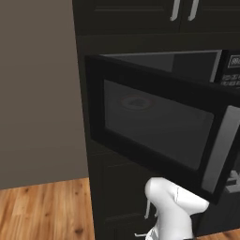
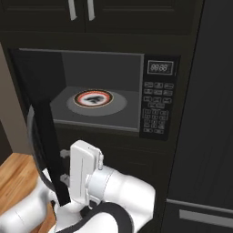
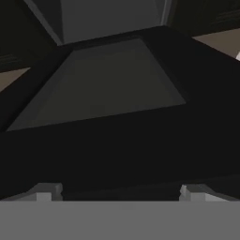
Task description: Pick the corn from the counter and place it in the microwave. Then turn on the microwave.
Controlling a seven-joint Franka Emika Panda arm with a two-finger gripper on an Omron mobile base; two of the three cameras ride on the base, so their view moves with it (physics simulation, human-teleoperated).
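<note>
**Microwave door swung open, arm low beside it**

Nearest, the white arm point(image 2: 104, 186) sits low in front of the black cabinetry, its hand beside the inner face of the open door point(image 1: 154, 126). In the hand view the gripper point(image 3: 121, 192) shows two finger tips point(image 3: 47, 191) set wide apart with nothing between them, facing the inner face of the dark door with its grey window.

Farther in, the microwave point(image 2: 98, 91) stands open, its door hinged on the left and swung out toward the robot. Inside, the red-ringed turntable plate point(image 2: 93, 98) lies on the grey floor of the cavity. The keypad point(image 2: 157, 107) with its display sits on the right. I cannot tell where the corn is.
</note>
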